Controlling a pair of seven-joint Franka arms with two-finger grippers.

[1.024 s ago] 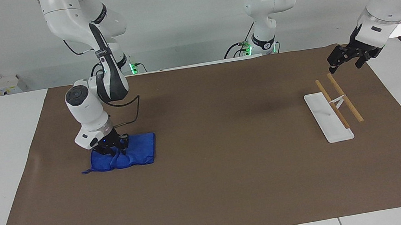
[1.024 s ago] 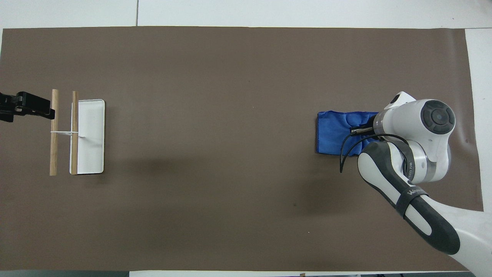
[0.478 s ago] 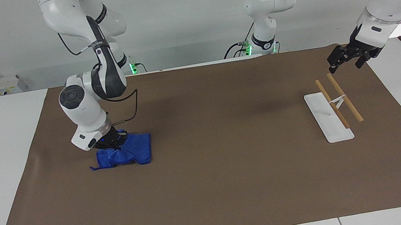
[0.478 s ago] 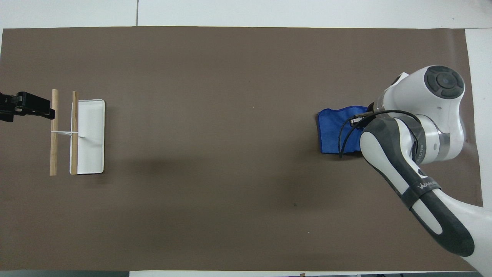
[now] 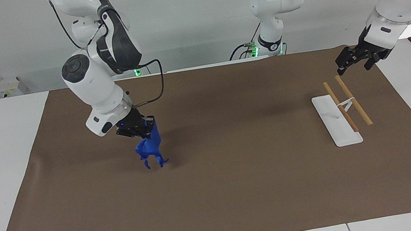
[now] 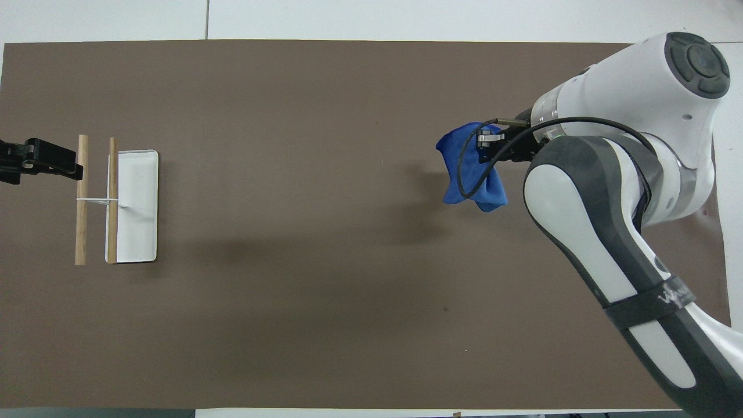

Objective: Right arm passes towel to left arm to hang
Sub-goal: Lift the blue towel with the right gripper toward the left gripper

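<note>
From across the table, my right gripper (image 5: 141, 128) is pinched shut on the top edge of the blue towel (image 5: 150, 148), which hangs bunched below it with its long axis nearly straight down; whether its lowest corners brush the brown mat (image 5: 225, 194) or hang just clear of it I cannot tell. My left gripper (image 5: 348, 62) waits with fingers spread above the mat's edge at its own end of the table, over the end of the wooden rack (image 5: 346, 104) nearer my bases, so the towel lies well apart from it with bare mat between. From overhead, my right gripper (image 6: 484, 145) holds the towel (image 6: 470, 174) toward my right arm's end, while my left gripper (image 6: 64, 165) shows at the edge, just beside the rack's rods (image 6: 96, 200). I judge the handover turns on carrying the cloth along the table's length toward that waiting hand.
</note>
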